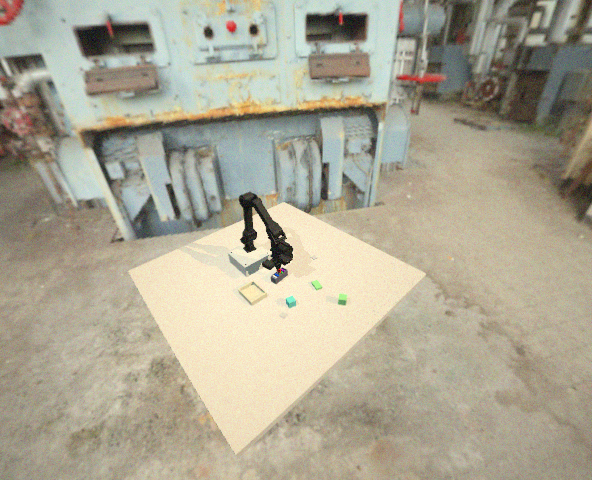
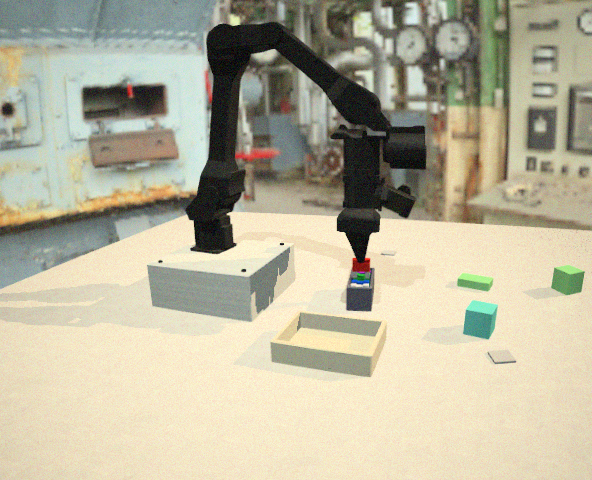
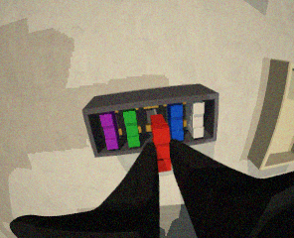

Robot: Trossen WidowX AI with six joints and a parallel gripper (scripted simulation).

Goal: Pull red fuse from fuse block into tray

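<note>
The red fuse (image 2: 361, 264) was clamped by the gripper (image 2: 359, 256) directly above the fuse block (image 2: 359, 296), so that the neighbouring fuses were not touched.

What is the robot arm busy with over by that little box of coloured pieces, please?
The claw is shut on the red fuse and has it raised above the other fuses in the fuse block. The purple, green, blue and white fuses sit in their slots. The tray beside the block holds nothing yet.
</note>
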